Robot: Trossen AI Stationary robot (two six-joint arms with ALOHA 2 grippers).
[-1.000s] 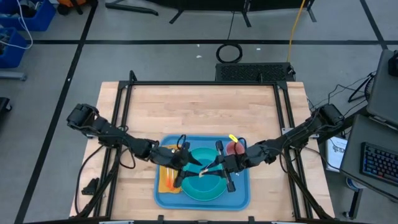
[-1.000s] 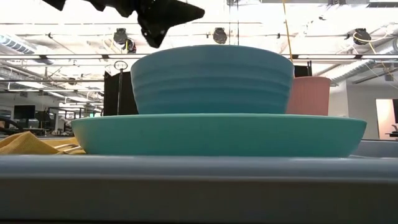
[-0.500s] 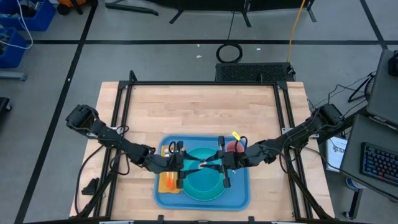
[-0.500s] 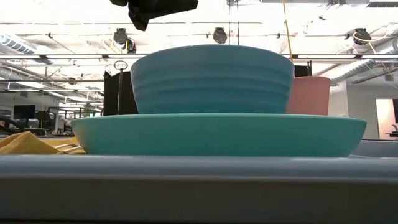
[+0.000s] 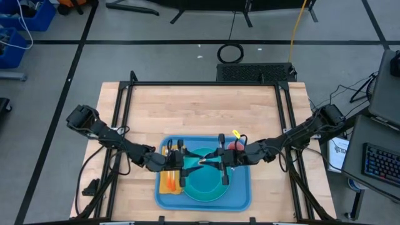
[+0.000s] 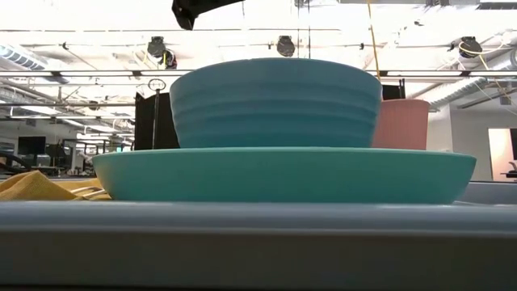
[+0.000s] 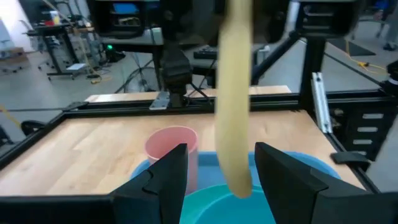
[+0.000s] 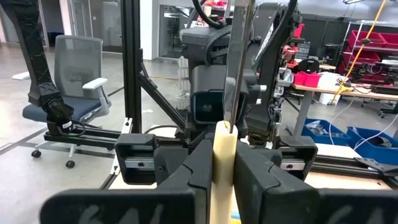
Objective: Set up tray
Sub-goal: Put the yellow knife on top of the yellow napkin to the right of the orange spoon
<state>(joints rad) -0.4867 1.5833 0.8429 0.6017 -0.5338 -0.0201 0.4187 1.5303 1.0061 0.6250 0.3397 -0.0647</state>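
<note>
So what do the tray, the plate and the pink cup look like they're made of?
The tray: smooth blue plastic, judging by its rounded corners and low moulded rim. The plate looks like matte turquoise plastic or melamine; glazed ceramic can't be excluded. The pink cup: thin-walled, dull-finished, likely plastic.

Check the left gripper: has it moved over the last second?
Yes. In the high view the left gripper has shifted away from the plate toward the tray's far rim. In the low view it has risen almost out of sight.

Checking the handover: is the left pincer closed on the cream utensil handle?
No: in the left wrist view, the cream handle hangs between the left pincer's spread fingers, untouched.
</note>
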